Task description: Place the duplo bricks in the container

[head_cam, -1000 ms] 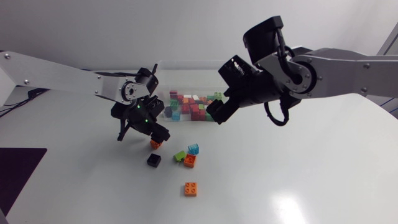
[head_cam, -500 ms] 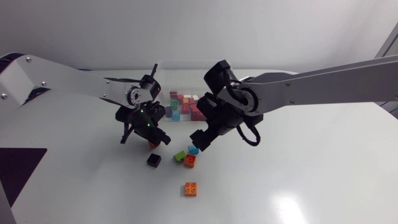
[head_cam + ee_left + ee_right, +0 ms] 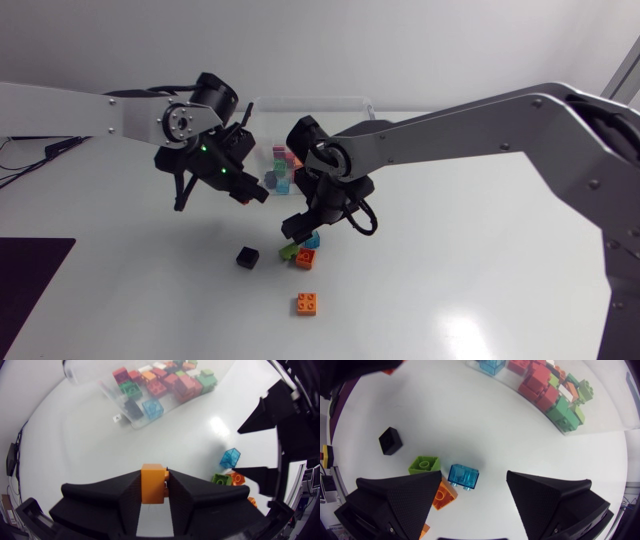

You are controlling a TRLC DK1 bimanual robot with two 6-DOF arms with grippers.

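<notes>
Overhead, two robot arms work above a white tabletop (image 3: 480,280) scattered with toy bricks. The left gripper (image 3: 243,188) hangs raised above the surface, just short of the near corner of a clear container (image 3: 345,100), its fingers pinching a held orange brick (image 3: 152,489) from both sides. Seen from that arm's wrist, the left gripper (image 3: 154,478) has the brick standing upright between its fingers, and the container (image 3: 85,372) lies ahead of it on the tabletop, already loaded with red, green, blue, white and orange bricks.

The right arm comes in from the right edge and reaches past the middle, so the right gripper (image 3: 300,226) sits low over a small cluster of loose bricks. Its wrist camera shows the right gripper (image 3: 475,482) with fingers spread wide. A clear blue brick (image 3: 463,476) lies on the tabletop between them, touched by neither. Just beside that brick are a green brick (image 3: 425,465) and a second orange brick (image 3: 444,496), both close by one finger. A black brick (image 3: 389,440) rests a little apart from the cluster, and the container (image 3: 605,410) is ahead of the gripper.

From above, a flat orange brick (image 3: 307,303) lies alone on the tabletop, nearer the front edge than the cluster.
</notes>
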